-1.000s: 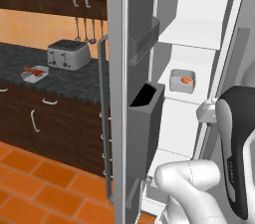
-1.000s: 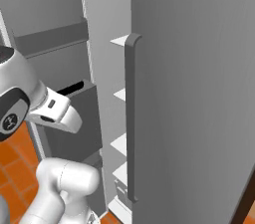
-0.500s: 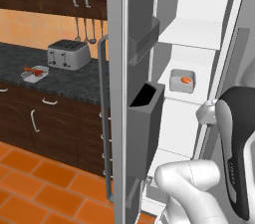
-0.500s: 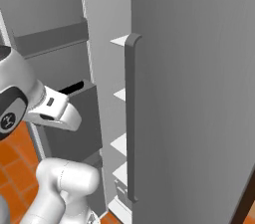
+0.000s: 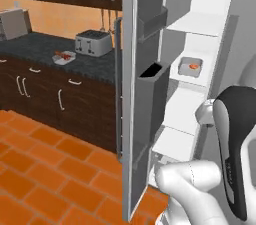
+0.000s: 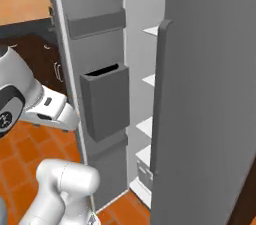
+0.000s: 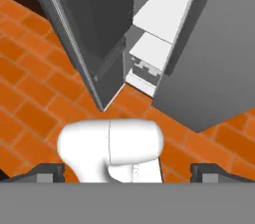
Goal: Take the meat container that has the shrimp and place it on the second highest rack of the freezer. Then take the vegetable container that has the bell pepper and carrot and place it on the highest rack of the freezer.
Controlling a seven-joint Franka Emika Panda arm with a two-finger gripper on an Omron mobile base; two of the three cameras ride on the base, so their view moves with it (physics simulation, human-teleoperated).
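The grey freezer (image 5: 131, 119) stands open, its white shelves showing. The meat container (image 5: 191, 66) with the small orange shrimp (image 5: 189, 68) rests on the second highest rack (image 5: 211, 77), under the bare highest rack (image 5: 200, 23). The vegetable container (image 5: 64, 58), with red and orange pieces in it, sits on the dark counter (image 5: 35, 49) to the left. My gripper (image 7: 127, 174) is open and holds nothing. It points down at the orange floor before the freezer's foot (image 7: 144, 76), well below both containers.
The open door carries grey bins (image 5: 151, 96) and juts toward me. A closed grey door with a long bar handle (image 6: 159, 99) fills the right side. A toaster (image 5: 93, 43) stands behind the vegetable container. Orange tile floor (image 5: 45, 169) lies open to the left.
The whole picture has shifted right in both base views, so the base has moved; more of the counter shows at the left. The gripper stays open and the containers have not moved.
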